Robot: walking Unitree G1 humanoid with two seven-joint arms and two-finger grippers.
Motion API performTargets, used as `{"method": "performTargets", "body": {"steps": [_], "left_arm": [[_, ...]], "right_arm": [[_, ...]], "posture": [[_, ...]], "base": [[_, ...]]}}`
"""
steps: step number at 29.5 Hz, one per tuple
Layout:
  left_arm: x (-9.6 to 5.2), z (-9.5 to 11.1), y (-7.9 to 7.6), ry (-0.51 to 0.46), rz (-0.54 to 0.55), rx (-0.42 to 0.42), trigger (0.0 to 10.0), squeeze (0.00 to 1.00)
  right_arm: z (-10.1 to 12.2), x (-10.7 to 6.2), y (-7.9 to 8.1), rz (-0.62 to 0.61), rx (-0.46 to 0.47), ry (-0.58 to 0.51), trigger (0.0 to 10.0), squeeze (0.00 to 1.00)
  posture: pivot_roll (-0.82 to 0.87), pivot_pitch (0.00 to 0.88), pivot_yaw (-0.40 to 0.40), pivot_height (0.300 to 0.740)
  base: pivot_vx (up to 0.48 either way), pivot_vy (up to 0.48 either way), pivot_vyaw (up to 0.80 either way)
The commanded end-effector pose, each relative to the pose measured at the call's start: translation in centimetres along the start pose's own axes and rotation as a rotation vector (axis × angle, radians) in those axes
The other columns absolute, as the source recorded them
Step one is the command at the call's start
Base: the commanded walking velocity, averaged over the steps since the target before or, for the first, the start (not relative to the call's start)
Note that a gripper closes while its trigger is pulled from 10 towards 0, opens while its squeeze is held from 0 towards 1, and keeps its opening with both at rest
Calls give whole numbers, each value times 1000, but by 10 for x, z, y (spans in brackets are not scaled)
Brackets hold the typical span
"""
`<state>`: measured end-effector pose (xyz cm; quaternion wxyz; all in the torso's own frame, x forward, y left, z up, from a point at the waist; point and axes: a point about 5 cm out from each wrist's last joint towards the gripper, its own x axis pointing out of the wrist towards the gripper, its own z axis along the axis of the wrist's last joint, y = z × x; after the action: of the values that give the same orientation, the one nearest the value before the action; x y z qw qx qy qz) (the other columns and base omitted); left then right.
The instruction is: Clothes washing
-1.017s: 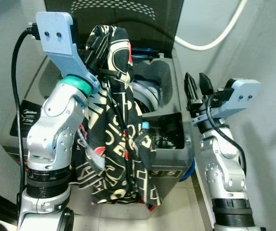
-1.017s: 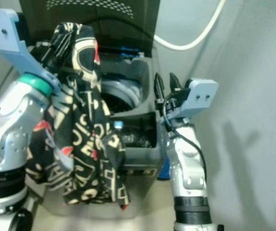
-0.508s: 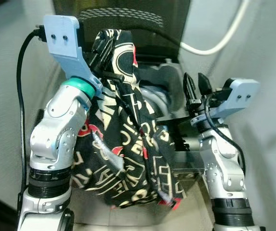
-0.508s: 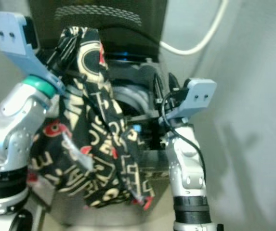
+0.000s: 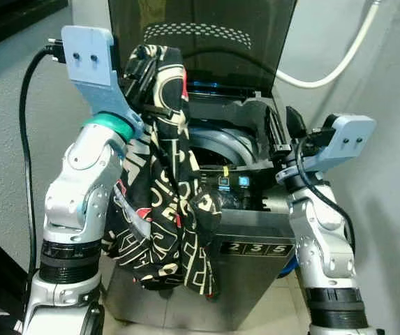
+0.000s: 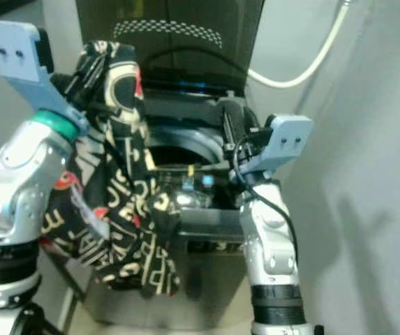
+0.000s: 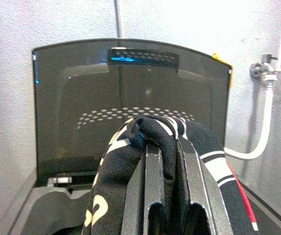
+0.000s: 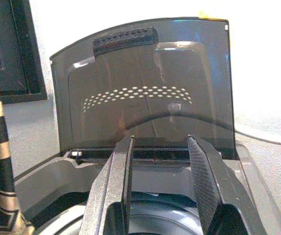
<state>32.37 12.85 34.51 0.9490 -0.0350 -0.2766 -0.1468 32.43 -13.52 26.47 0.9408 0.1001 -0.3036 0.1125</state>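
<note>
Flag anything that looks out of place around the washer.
One thing: the patterned garment pinched in the left gripper hangs down outside the washing machine's front, not over the open drum. Right gripper is open, holding nothing.

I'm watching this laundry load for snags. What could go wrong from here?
The patterned garment hangs from the left gripper mostly outside the washing machine, so it may drape over the front edge rather than fall into the drum. The open right gripper hovers at the opening and might catch the cloth.
</note>
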Motion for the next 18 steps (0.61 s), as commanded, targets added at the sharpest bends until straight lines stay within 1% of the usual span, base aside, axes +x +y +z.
{"method": "performTargets", "body": {"steps": [1, 9, 13, 18], "left_arm": [[3, 10, 0, -47, 3, 25, 10000, 0], [4, 10, 0, -51, 3, 22, 10000, 0], [4, 10, 0, -55, 1, 24, 10000, 0], [3, 9, -4, -45, -25, 16, 10000, 0]], "right_arm": [[2, -3, -1, 0, -5, -12, 10000, 0], [2, -3, -1, -3, -6, -11, 10000, 0], [1, -3, -2, -15, -4, -2, 10000, 0], [2, -2, -5, -34, -6, -9, 10000, 0]], "posture": [[3, 78, 39, 740], [0, 79, 40, 740], [0, 80, 40, 740], [0, 80, 37, 740]], "base": [[461, 0, 0], [462, 0, 0], [461, 0, -778], [0, 0, -728]]}}
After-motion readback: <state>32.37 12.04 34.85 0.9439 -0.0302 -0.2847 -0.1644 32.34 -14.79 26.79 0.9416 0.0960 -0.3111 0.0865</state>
